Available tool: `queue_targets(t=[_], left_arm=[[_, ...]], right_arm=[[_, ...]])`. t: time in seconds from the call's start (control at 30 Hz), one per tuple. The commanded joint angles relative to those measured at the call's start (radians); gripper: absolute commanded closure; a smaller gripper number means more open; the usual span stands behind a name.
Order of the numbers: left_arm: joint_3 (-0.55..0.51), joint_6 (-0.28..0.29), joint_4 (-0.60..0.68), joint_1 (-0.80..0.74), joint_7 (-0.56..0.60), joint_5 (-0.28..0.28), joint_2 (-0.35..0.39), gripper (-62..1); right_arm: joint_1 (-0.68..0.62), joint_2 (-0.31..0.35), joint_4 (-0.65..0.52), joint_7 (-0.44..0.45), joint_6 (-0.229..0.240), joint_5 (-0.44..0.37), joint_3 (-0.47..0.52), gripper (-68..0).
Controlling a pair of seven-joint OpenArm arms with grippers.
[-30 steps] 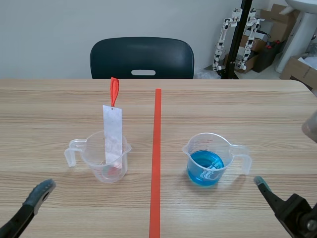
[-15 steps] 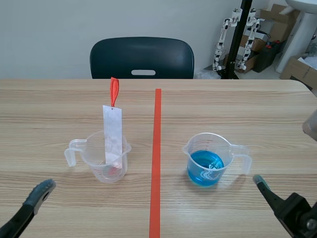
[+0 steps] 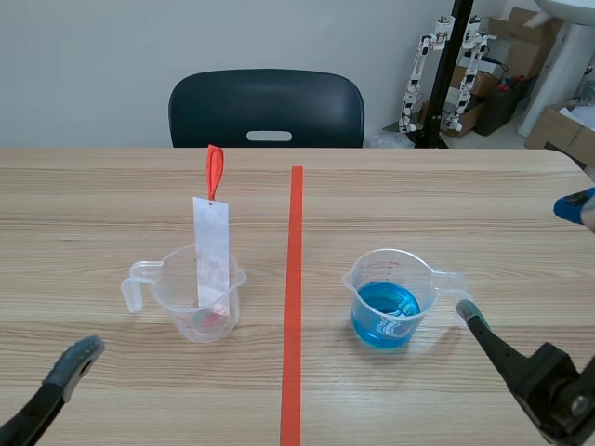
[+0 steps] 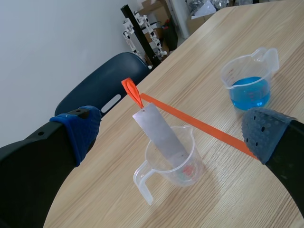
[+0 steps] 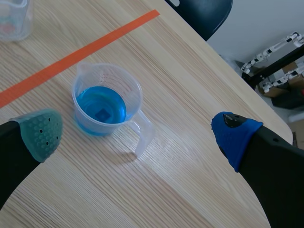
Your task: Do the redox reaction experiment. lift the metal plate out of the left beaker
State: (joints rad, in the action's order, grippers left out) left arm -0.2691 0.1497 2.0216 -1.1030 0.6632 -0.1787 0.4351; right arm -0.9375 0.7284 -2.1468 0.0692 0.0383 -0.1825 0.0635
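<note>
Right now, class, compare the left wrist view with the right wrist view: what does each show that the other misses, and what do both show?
Only the left wrist view: the metal plate, orange tag on top, leaning in the clear left beaker, framed by the open left pincer.
Only the right wrist view: the open right pincer, one pad grey-green, one blue.
Both: the beaker of blue liquid, the orange tape line, the dark chair and the table. The right wrist view catches only an edge of the left beaker.
</note>
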Motion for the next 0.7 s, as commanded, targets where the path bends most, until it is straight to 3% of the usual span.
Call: queue_targets(t=[0.0, 0.13, 0.33, 0.5, 0.67], left_arm=[[-0.001, -0.005, 0.016, -0.008, 0.016, 0.013, -0.002, -62.3], [-0.001, -0.005, 0.016, -0.008, 0.016, 0.013, -0.002, -62.3], [-0.001, -0.005, 0.016, -0.008, 0.017, 0.027, -0.002, -62.3], [-0.001, -0.005, 0.016, -0.008, 0.017, 0.032, -0.002, -62.3], [-0.001, 0.028, 0.013, -0.008, -0.001, 0.033, -0.002, -62.3]], right_arm=[[0.065, 0.011, -0.010, 0.011, -0.001, -0.045, 0.003, -67.9], [0.196, 0.011, -0.002, -0.071, 0.071, -0.135, 0.003, -67.9], [0.388, 0.011, 0.094, -0.078, 0.209, -0.325, -0.023, -67.9], [0.580, 0.011, 0.196, -0.085, 0.267, -0.353, -0.141, -67.9], [0.774, 0.008, 0.317, -0.094, 0.269, -0.353, -0.323, -67.9]])
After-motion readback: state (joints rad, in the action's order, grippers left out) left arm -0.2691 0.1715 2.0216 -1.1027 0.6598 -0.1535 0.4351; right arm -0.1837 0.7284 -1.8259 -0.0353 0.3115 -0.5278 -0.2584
